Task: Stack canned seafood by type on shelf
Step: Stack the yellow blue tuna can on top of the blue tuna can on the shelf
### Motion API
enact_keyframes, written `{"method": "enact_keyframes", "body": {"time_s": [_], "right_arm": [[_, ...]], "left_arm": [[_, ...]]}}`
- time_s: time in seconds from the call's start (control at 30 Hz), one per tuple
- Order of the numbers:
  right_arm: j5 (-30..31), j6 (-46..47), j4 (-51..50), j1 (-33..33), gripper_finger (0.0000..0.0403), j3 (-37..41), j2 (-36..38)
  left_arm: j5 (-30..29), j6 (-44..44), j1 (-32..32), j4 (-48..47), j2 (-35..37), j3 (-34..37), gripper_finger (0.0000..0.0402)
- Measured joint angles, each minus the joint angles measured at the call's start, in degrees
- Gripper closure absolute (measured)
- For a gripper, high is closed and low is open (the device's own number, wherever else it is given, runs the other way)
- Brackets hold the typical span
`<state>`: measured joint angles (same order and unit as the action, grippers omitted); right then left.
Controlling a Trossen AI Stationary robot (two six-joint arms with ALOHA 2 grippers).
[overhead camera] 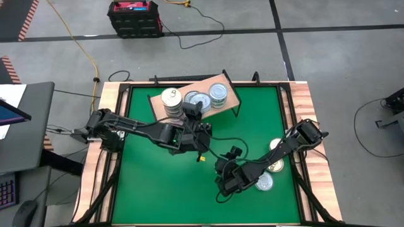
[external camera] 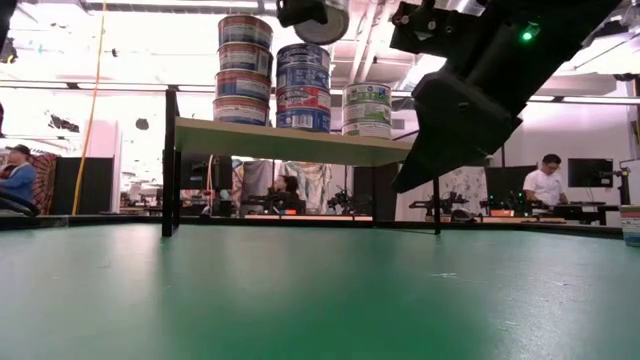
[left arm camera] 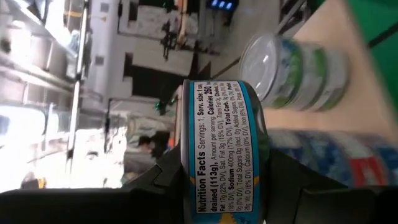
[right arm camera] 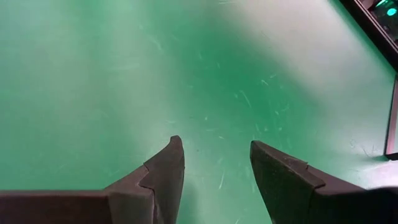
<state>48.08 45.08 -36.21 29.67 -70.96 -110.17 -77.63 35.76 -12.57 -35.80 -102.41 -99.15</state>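
High view: shelf (overhead camera: 218,85) stands at the far edge of the green table (overhead camera: 158,195), set at a slant. On it, three stacks of tins: one cream-topped (overhead camera: 171,98), one in the middle (overhead camera: 197,99), one at the far end (overhead camera: 218,94). Left gripper (overhead camera: 192,108) is at the shelf's near edge by the middle stack, partly covering it. Right gripper (overhead camera: 232,153) hangs over bare table, well apart from the shelf. Loose tins (overhead camera: 265,181) lie near the right edge, partly under the right arm. A black box sits on the floor beyond the table.

Low view: the stacks rise four, four and three tins high; a held tin (external camera: 322,20) hangs over the middle one. The right arm blocks the shelf's right end. People sit in the room behind.

Left wrist view: fingers (left arm camera: 155,186) clamp a teal-labelled tin edge-on.

Right wrist view: fingers (right arm camera: 165,171) stand apart, nothing between, over bare green.
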Motion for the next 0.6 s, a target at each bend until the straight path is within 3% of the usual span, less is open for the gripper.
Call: {"method": "enact_keyframes", "body": {"time_s": [0.6], "right_arm": [[-0.01, 0.05, 0.53, -0.02, 0.0184, 0.00, 0.00]], "left_arm": [[3.87, -9.70, 5.83, -8.62, 0.09, 0.04, 0.0262]]}}
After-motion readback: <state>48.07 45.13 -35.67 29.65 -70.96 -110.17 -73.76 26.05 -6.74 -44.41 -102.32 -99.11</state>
